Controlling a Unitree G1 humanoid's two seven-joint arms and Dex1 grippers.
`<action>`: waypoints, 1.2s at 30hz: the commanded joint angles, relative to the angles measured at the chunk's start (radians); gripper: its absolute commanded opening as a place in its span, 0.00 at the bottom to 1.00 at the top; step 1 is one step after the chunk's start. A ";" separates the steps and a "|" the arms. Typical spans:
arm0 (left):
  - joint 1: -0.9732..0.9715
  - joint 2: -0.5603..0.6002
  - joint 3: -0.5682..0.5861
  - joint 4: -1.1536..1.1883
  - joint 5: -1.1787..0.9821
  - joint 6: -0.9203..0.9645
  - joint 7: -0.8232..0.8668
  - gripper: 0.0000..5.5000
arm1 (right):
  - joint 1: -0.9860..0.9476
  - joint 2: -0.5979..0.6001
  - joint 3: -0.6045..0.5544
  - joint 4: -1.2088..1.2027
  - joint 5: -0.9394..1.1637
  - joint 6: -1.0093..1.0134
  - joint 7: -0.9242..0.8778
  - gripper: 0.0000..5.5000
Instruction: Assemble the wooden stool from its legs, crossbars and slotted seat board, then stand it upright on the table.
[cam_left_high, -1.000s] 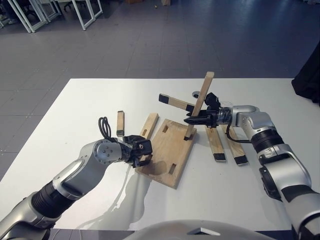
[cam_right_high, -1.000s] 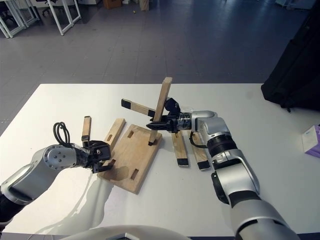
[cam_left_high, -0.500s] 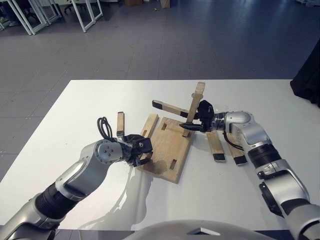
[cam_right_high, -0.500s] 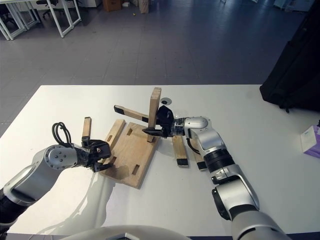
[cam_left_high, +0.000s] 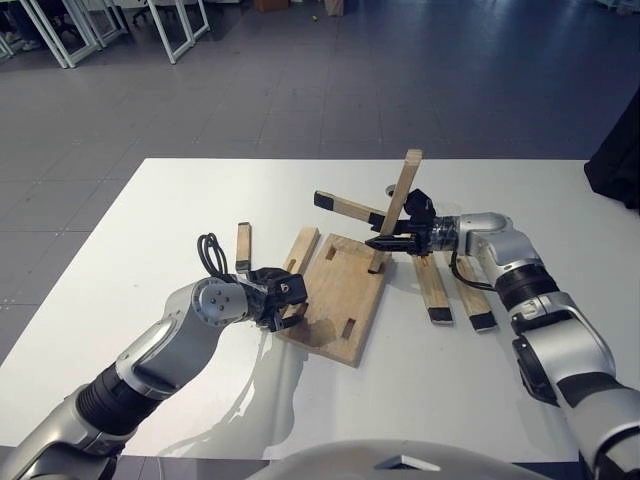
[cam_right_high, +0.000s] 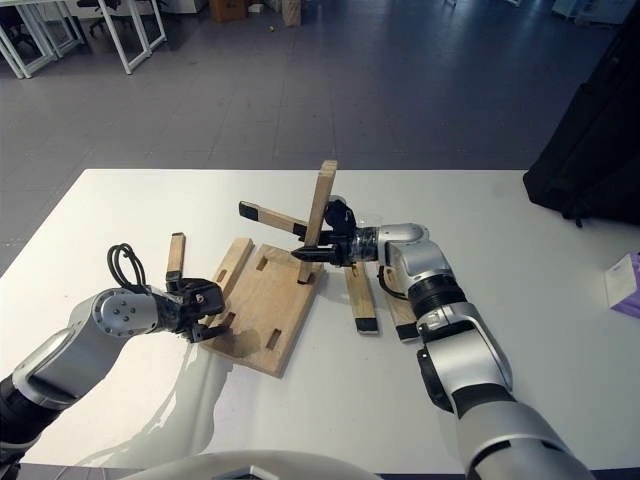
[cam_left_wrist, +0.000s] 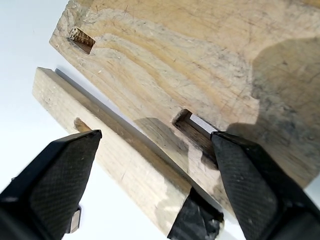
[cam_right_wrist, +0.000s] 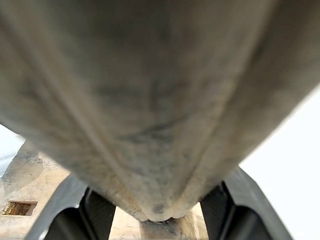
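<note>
Since the earlier frame, the right gripper (cam_left_high: 385, 241) has drawn back rightward. The leg (cam_left_high: 401, 193) clamped in it still leans right, with its foot at the far-right slot of the seat board (cam_left_high: 340, 300). Left gripper (cam_left_high: 290, 303) sits at the board's near-left edge, fingers spread wide across that edge and one adjacent stick (cam_left_high: 298, 250). Board lies mid-table (cam_left_high: 150, 230), well apart from every edge. Count: one board; six sticks including the leg, with two right of the board, two left and one behind the leg.
</note>
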 joint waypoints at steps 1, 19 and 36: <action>0.024 -0.005 -0.025 0.012 0.002 0.013 -0.016 0.74 | 0.080 -0.059 0.033 -0.002 -0.107 0.081 -0.041 0.46; 0.070 -0.013 -0.011 -0.028 0.005 0.067 0.015 0.74 | -0.131 -0.037 -0.529 -0.404 0.039 0.321 -0.682 0.59; 0.062 -0.038 -0.022 -0.018 0.010 0.072 0.044 0.74 | 0.344 0.464 -0.260 -0.905 0.357 0.815 -1.090 0.51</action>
